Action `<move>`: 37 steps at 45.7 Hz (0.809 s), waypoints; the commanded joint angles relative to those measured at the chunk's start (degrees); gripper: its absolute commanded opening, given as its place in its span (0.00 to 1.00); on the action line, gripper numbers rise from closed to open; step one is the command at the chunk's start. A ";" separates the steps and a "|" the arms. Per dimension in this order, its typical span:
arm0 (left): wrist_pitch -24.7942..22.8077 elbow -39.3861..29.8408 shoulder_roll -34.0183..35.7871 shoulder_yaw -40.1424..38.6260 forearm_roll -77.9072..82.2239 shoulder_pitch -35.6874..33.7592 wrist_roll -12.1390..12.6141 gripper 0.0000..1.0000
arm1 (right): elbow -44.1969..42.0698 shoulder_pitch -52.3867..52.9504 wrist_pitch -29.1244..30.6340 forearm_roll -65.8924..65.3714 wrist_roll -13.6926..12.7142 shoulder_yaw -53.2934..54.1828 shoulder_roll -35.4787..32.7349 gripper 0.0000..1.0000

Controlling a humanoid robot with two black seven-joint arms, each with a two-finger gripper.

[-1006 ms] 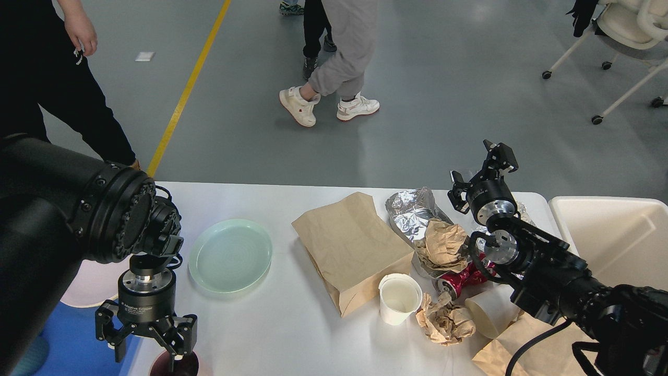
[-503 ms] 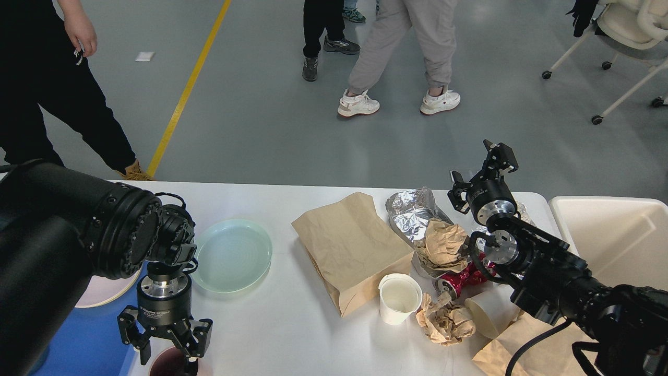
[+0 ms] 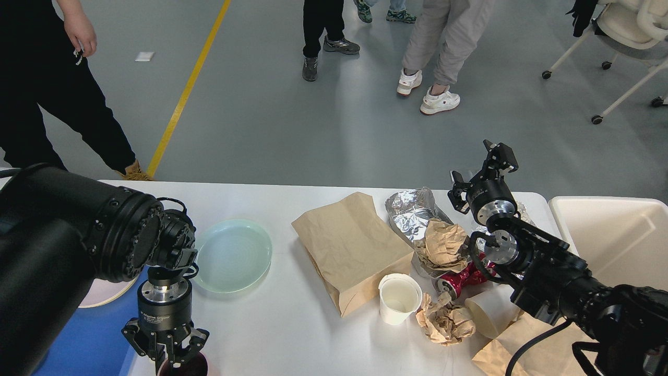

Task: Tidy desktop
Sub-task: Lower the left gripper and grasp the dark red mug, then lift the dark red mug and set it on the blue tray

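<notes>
**Left claw closing on a dark cup at the near-left corner**

At far left a blue tray (image 3: 88, 339) sits on the table's left end with a pale plate (image 3: 107, 295) on it. The left gripper (image 3: 169, 360) hangs at a slant over a dark red cup (image 3: 187, 368) at the very bottom of the view; its fingers are drawn in close at the cup's rim, but the cup is cut off by the frame and I cannot tell whether they have it clamped. The gripper's collar carries small white lettering, too small to read with certainty.

The desktop (image 3: 261, 324) spreads rightward from there, its long axis running left to right. On it, in turn: a mint-green plate (image 3: 232, 255), a brown paper bag (image 3: 350, 248) lying flat, a white paper cup (image 3: 399, 298) standing upright, crumpled foil (image 3: 412, 211), wads of brown paper (image 3: 446, 319) and a crushed red can (image 3: 462, 278).

The right gripper (image 3: 482, 169) is raised above the far-right clutter, fingers apart, holding nothing. A cream bin (image 3: 616, 235) stands just beside the table's right end.

The litter lies nearer the right arm, the bin to its right; the dark cup is directly beneath the left claw, the tray to its left.
</notes>
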 commanded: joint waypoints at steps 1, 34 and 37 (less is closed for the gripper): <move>0.00 0.08 0.02 0.17 -0.04 0.08 -0.09 0.00 | 0.00 0.00 0.00 0.00 -0.05 0.00 0.00 1.00; 0.00 -7.74 6.52 -0.70 -0.13 -27.76 -0.62 0.00 | 0.00 0.00 0.00 0.00 -0.05 0.00 0.00 1.00; 0.00 -8.53 7.75 -0.70 -0.13 -32.42 -0.44 0.00 | 0.00 0.00 0.00 0.00 0.04 0.00 0.00 1.00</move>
